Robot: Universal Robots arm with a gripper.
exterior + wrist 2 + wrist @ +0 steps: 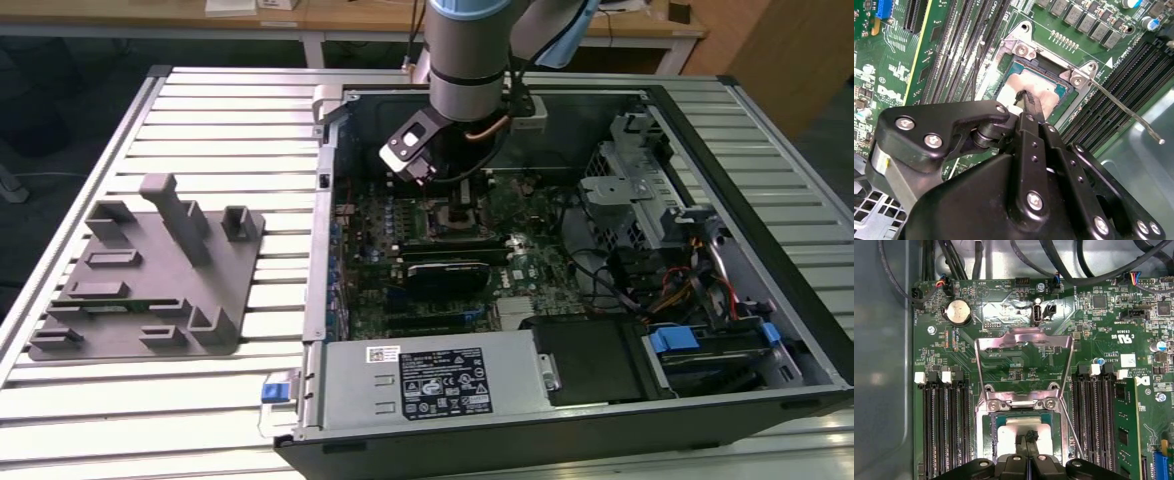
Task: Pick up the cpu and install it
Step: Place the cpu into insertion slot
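Observation:
The cpu [1046, 90] [1009, 432], a flat square chip with a silver top, lies flat inside the motherboard socket [1021, 50] [1019, 402]. My gripper [1024, 97] [1027, 436] stands right over its middle, fingers closed together with nothing between them, tips at or just above the chip's top; contact is unclear. The socket's metal load plate [1024, 360] is flipped open, and its thin lever [1124, 107] sticks out to the side. In the exterior view the arm reaches down into the open computer case, and the gripper [458, 200] hides the chip.
A grey plastic tray with upright posts [147, 270] lies at the exterior view's left, outside the case. Memory slots [946, 430] flank the socket; a memory stick [1124, 430] stands close by. The power supply [427, 380] and drive cage [707, 350] fill the case's near side.

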